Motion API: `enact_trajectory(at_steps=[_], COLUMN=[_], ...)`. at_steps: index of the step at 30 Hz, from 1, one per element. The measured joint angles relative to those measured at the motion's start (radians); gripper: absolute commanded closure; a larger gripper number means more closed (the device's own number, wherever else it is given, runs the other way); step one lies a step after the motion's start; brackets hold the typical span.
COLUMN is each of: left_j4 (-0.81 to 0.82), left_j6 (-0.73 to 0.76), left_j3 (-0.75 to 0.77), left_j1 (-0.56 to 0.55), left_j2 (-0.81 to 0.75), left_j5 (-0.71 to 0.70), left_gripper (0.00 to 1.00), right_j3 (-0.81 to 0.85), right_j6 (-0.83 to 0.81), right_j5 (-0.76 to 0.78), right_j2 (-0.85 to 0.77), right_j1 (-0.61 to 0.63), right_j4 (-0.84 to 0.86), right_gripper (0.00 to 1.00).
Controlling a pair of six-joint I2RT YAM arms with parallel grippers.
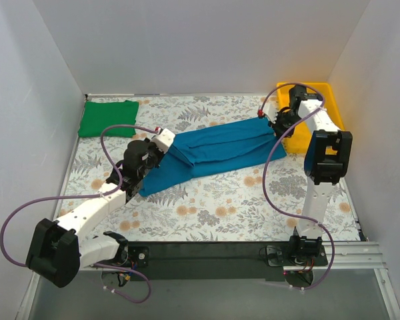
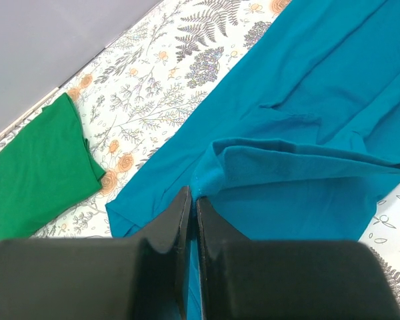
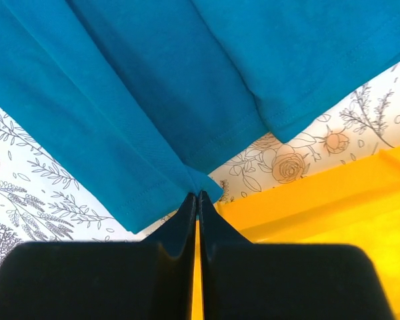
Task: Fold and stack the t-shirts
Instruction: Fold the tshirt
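Broadly, the table point(image 1: 213, 207) fills the top view, covered in a floral print of ferns and orange blooms and walled in by plain white panels on 3 sides.

Next in size, the teal shirt point(image 1: 220, 150) lies across the middle of the table in a long slanted band, running from the near left up toward the far right. It is doubled over lengthwise, with an upper layer folded back on a lower one, and creases run along its length. The left wrist view shows that fold edge point(image 2: 287, 157) lifted off the layer below in a ridge up to the fingers. The right wrist view shows a stitched hem point(image 3: 207, 143) hanging in soft folds.

The green shirt point(image 1: 109, 119) sits folded into a flat rectangle at the far left corner, well apart from the teal shirt, with bare print between the 2.

The tray point(image 1: 327, 90), yellow, stands at the far right corner, partly hidden behind the right arm.

The left gripper point(image 1: 167, 141) is at the shirt's left end, its 2 fingers pressed together on a corner of teal cloth point(image 2: 193, 199).

The right gripper point(image 1: 264, 115) is at the far right end, beside the tray, its fingers likewise pinched on a hem corner of the teal shirt point(image 3: 199, 197).
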Motion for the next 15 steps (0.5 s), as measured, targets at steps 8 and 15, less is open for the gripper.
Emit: enact_trajectory(at_steps=[8,15], left_j4=[0.0,-0.003], left_j6=[-0.008,-0.015], left_j3=[0.0,0.0], left_j1=[0.005,0.011], left_j2=[0.006,0.029], left_j5=[-0.019,-0.054], left_gripper=[1.0,1.0], right_j3=[0.016,0.05], right_j6=[0.035,0.066], right_j5=[0.021,0.03], right_j2=[0.032,0.058], right_j1=[0.0,0.001], right_j4=[-0.002,-0.002], right_gripper=[0.96,0.96])
